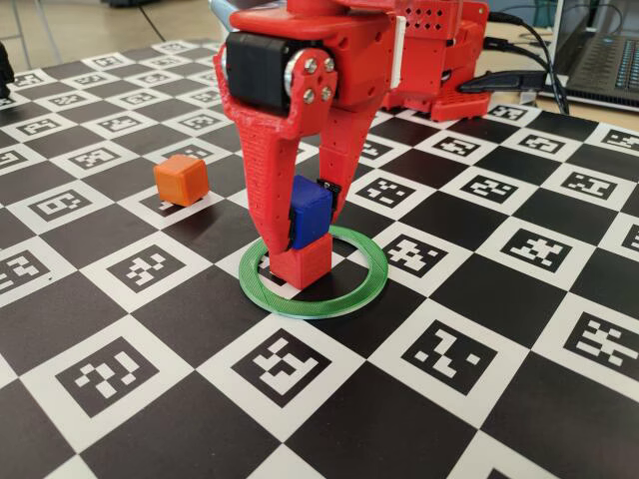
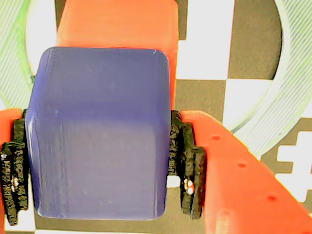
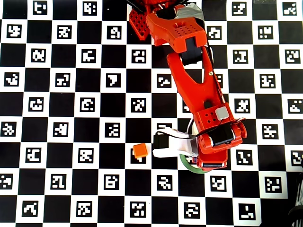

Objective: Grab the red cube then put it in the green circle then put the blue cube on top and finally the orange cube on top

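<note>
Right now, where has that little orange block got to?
In the fixed view the orange cube sits alone on the checkered board, left of the gripper and outside the green circle.

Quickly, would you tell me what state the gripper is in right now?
Gripper: closed on the blue cube, holding it on top of the red cube.

— What fills the wrist view?

— The blue cube (image 2: 100, 134), close up. The gripper (image 2: 97, 170) is clamped on it: black pads (image 2: 187, 178) press its left and right faces, backed by red fingers.

— Anything past it?

— The red cube (image 2: 117, 24) sits directly beyond its top edge, touching as far as I can tell. Arcs of the green circle (image 2: 273, 102) curve round on both sides, over the bench's (image 2: 204, 53) black-and-white squares.
</note>
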{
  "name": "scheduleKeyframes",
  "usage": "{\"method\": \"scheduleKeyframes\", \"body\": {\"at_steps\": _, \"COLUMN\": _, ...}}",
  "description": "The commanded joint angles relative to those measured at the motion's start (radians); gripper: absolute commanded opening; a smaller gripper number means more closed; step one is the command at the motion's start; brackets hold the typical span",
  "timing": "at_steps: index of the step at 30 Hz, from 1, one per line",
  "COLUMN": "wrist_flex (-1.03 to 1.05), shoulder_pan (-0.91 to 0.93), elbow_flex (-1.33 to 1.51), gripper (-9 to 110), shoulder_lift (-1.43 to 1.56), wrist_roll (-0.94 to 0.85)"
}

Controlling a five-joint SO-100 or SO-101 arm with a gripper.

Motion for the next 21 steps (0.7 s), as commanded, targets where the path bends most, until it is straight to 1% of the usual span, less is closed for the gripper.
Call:
{"method": "scheduleKeyframes", "body": {"at_steps": 1, "wrist_flex": -0.006, "shoulder_pan": -0.005, "elbow_flex": -0.005, "gripper": 23, "shoulder_lift": 0.081, "wrist_roll": -0.011}}
{"method": "scheduleKeyframes", "body": {"at_steps": 7, "wrist_flex": -0.003, "shoulder_pan": -0.005, "elbow_flex": -0.002, "gripper": 29, "shoulder_lift": 0.084, "wrist_roll": -0.021}}
{"method": "scheduleKeyframes", "body": {"at_steps": 21, "wrist_flex": 0.014, "shoulder_pan": -0.002, "elbow_flex": 0.005, "gripper": 35, "shoulder_lift": 0.104, "wrist_roll": -0.029}}
